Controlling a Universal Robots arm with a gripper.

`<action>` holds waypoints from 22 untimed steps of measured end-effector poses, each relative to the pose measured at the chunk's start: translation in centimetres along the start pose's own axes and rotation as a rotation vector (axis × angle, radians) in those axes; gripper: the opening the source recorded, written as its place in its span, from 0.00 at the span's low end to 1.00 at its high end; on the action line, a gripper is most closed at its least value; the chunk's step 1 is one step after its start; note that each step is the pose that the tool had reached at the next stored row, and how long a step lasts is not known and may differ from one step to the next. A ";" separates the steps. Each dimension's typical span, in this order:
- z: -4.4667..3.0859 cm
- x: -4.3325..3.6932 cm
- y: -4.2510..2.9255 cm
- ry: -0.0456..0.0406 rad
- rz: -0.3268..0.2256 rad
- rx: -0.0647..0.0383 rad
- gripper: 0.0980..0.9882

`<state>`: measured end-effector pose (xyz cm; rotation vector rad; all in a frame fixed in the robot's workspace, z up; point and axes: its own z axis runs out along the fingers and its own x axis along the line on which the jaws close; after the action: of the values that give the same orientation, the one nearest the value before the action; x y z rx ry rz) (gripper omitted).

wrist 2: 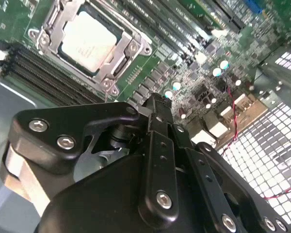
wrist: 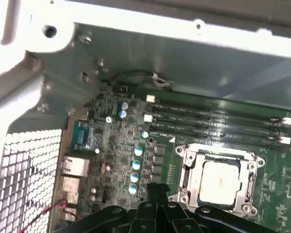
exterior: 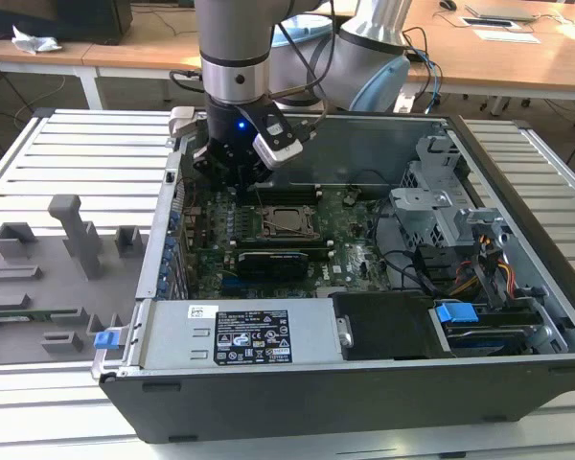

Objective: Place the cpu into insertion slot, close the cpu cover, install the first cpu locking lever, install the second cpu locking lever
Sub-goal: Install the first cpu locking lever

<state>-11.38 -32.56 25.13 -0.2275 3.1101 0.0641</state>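
The pale silvery cpu (wrist 2: pixel 89 41) lies flat in the insertion slot (exterior: pixel 267 223) on the green motherboard (wrist 2: pixel 138 72). Its square top shows through the cut-out of the silver cpu cover (wrist 2: pixel 132 48), which lies lowered around it.

Silver-grey arm (exterior: pixel 232 43), pale blue joint cap (exterior: pixel 379 88). Black gripper (wrist 2: pixel 157 104), silver screws (wrist 2: pixel 164 199). Blue indicator light (exterior: pixel 241 124), apparently wrist-mounted.

The cpu (wrist 2: pixel 89 41) top: pale matt metal. The cpu cover (wrist 2: pixel 127 59): bright bare metal (faintly glossy). The motherboard (wrist 2: pixel 14 14): smooth green.
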 end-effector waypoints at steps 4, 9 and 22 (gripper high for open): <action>0.00 0.06 0.01 -0.0114 0.002 -0.078 0.01; 0.00 0.07 0.01 -0.0278 0.004 -0.189 0.01; 0.07 -1.54 -0.23 -0.0315 0.004 -0.214 0.01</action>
<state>-9.82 -32.56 25.10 -0.2210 3.0700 0.3979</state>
